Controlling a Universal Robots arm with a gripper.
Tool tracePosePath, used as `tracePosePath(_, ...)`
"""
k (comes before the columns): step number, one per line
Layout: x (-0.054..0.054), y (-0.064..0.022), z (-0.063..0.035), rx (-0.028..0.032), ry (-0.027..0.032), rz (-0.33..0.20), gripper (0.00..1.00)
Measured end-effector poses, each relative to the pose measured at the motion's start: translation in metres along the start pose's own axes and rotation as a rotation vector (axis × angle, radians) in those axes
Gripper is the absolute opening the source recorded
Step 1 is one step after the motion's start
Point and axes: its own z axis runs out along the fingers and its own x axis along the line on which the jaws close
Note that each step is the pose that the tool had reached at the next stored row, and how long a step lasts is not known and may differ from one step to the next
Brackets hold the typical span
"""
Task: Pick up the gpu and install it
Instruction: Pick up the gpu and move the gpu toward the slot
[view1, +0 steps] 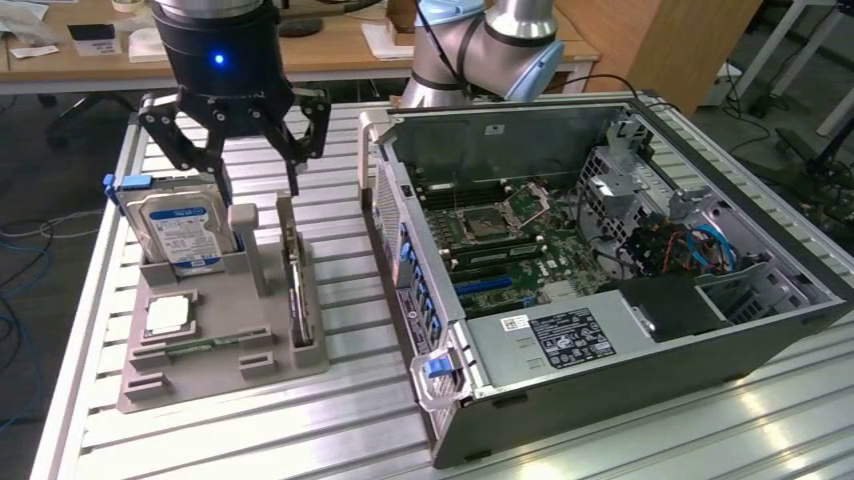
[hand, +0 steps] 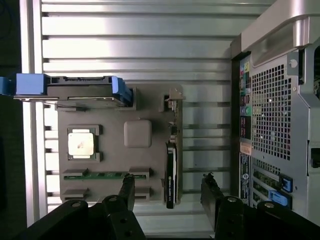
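Observation:
The gpu (view1: 296, 292) is a thin dark card standing on edge in a slot on the side of a grey holder (view1: 220, 372) that faces the computer case. Its pale bracket end points away from the exterior camera. In the wrist view the gpu (hand: 170, 172) runs lengthwise between my two fingers. My gripper (view1: 256, 186) hangs open a little above the card and not touching it, and nothing is between its fingers. From the wrist the gripper (hand: 167, 186) straddles the card's dark end.
A silver hard drive (view1: 180, 235) with blue rails stands upright in the holder at the exterior view's left, with a cpu (view1: 167, 315) and a green memory stick (hand: 105, 175) beside it. The open computer case (view1: 601, 250) lies at the exterior view's right on the slatted metal table (view1: 347, 420).

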Motion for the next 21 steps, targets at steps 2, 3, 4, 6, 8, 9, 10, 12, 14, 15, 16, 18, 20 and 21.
tracePosePath(2, 0.0, -0.0012, 0.0023, 0.0001, 0.0002, -0.002, 0.65)
tracePosePath(3, 0.0, -0.0021, 0.0035, 0.0001, 0.0003, -0.003, 0.65)
tracePosePath(4, 0.0, -0.0027, 0.0047, 0.0, 0.0003, -0.003, 0.65)
tracePosePath(6, 0.0, -0.0046, 0.0065, 0.0001, 0.0006, -0.004, 0.65)
tracePosePath(8, 0.0, -0.0067, 0.0087, -0.0003, 0.0003, -0.004, 0.65)
tracePosePath(9, 0.0, -0.0071, 0.0099, -0.0001, 0.0005, -0.004, 0.65)
tracePosePath(10, -0.001, -0.0074, 0.0112, -0.0001, 0.0006, -0.004, 0.65)
tracePosePath(12, -0.002, -0.0076, 0.0145, 0.0, 0.0006, -0.004, 0.65)
tracePosePath(14, -0.003, -0.0078, 0.0184, -0.0001, 0.0005, -0.004, 0.65)
tracePosePath(15, -0.003, -0.0079, 0.0201, 0.0, 0.0006, -0.004, 0.65)
tracePosePath(16, -0.004, -0.008, 0.0219, 0.0, 0.0008, -0.008, 0.65)
tracePosePath(18, -0.005, -0.0082, 0.0256, -0.0004, 0.0016, -0.025, 0.65)
tracePosePath(20, -0.006, -0.0082, 0.0293, -0.0004, 0.0021, -0.035, 0.65)
tracePosePath(21, -0.006, -0.0085, 0.031, -0.0003, 0.0023, -0.036, 0.65)
